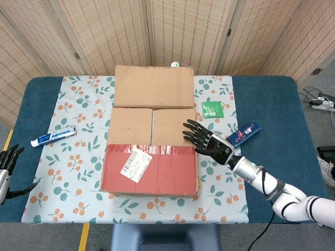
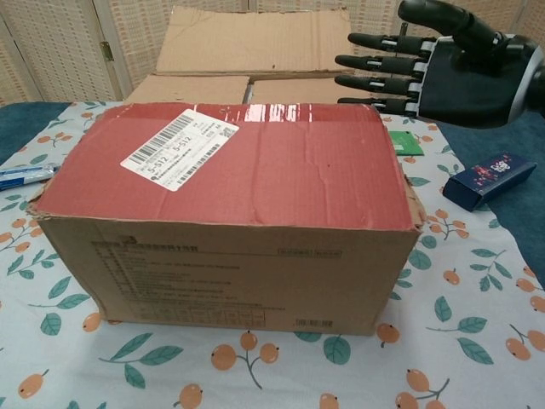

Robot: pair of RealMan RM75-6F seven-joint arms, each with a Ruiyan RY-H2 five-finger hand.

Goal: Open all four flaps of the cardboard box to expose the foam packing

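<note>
- A cardboard box [image 1: 151, 148] sat in the middle of a leaf-and-berry patterned tablecloth [image 1: 73, 157] on a blue table [image 1: 272, 104].
- The far flap [image 1: 153, 86] lay folded back, away from the robot. Two inner flaps [image 1: 152, 126] lay flat and shut, meeting at a centre seam.
- The near flap [image 1: 149, 167], covered in red tape and bearing a white barcode label [image 1: 135, 162], also lay flat over the top. No foam packing showed.
- The right hand [image 1: 205, 141] hovered just beside the box's right edge, above the right inner flap, fingers [image 2: 375, 61] spread straight and holding nothing. Whether it touched the cardboard could not be told.
- The left hand [image 1: 7, 166] waited at the table's near left edge, well apart from the box, fingers apart and empty.
- The flaps looked light, stiff and creased at their hinges, likely to lift easily. The tape looked glossy and perhaps slippery, so a free edge seemed the better hold.
- A toothpaste tube [image 1: 53, 136] lay left of the box; a green packet [image 1: 212, 109] and a small blue carton [image 1: 244, 132] lay to the right.
</note>
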